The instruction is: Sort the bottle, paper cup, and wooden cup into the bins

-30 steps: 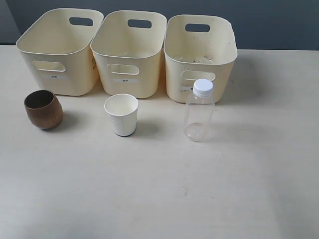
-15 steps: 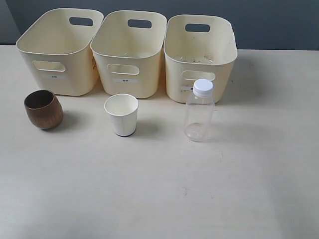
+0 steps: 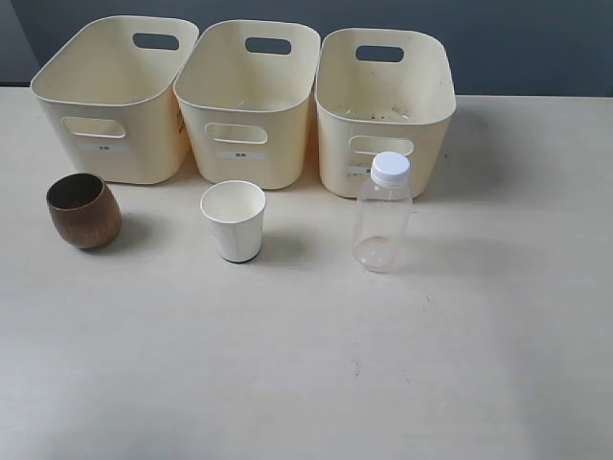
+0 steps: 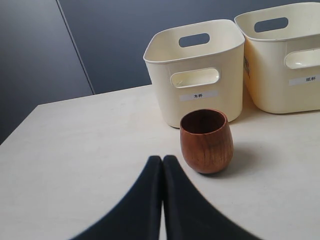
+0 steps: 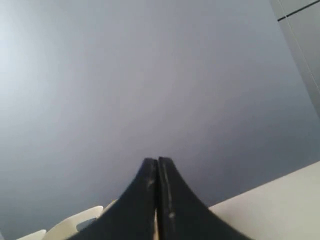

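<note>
Left gripper (image 4: 162,159): black fingers pressed together tip to tip, gripping nothing. Just beyond those tips and a little to the right, clear of them: the wooden cup (image 4: 206,141), upright, mouth up, on the left side of the table (image 3: 306,364). Farther back behind the cup, the left bin (image 3: 144,144), with a small label under its handle slot.

Right gripper (image 5: 158,161): fingers likewise closed flat against each other, empty, pointed at a grey wall (image 5: 150,75), with a strip of table also in that view.

Outward across the table, from the exterior camera: paper cup (image 3: 234,220) upright near the middle, in front of the middle bin (image 3: 287,144) and not touching it. Bottle (image 3: 382,213) upright to the right, white cap on, just in front of the right bin (image 3: 426,144). The bins side by side in a row along the far side. Cup, cup and bottle all on the tabletop, outside the bins, in a loose line from left to right, well apart from one another.
</note>
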Motion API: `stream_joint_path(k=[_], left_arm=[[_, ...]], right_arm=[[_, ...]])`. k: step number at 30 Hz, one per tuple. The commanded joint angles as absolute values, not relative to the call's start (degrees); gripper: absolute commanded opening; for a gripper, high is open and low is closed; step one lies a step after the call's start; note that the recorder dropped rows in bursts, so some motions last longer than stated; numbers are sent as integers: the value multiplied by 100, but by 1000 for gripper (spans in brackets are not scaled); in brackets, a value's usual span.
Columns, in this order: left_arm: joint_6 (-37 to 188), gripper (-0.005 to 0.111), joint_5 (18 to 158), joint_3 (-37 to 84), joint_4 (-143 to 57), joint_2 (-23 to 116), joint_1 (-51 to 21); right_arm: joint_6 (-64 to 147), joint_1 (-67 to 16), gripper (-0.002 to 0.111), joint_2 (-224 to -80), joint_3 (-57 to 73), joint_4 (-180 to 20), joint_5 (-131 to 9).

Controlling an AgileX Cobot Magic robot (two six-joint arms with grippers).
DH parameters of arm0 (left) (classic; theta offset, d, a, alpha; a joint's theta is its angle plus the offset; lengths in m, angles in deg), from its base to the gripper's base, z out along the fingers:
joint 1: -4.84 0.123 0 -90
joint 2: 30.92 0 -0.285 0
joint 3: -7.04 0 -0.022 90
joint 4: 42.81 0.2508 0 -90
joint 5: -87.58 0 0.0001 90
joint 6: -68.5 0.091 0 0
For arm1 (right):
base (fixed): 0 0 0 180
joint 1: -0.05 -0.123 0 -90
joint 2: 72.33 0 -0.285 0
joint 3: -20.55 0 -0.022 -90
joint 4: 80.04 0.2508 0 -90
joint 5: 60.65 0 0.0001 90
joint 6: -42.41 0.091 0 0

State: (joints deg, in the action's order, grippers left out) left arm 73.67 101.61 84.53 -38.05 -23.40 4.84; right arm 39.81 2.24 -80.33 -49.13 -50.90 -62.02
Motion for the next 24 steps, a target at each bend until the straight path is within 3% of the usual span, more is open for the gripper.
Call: stream_joint_path(k=[1,13,24], left_arm=[[7360,0,10089,8425,-3819,-2313,461],[7360,0,10089,8425,-3819,-2313,461],[7360,0,10089,8425,-3819,-2313,461]], right_arm=[[3981,261,-1,-8161,-4410,-5108,-5987],[2770,219,-1,-10738,-2250,-5253,-4592],[947,-868,-1,-13170,-373,-4743,-3398]])
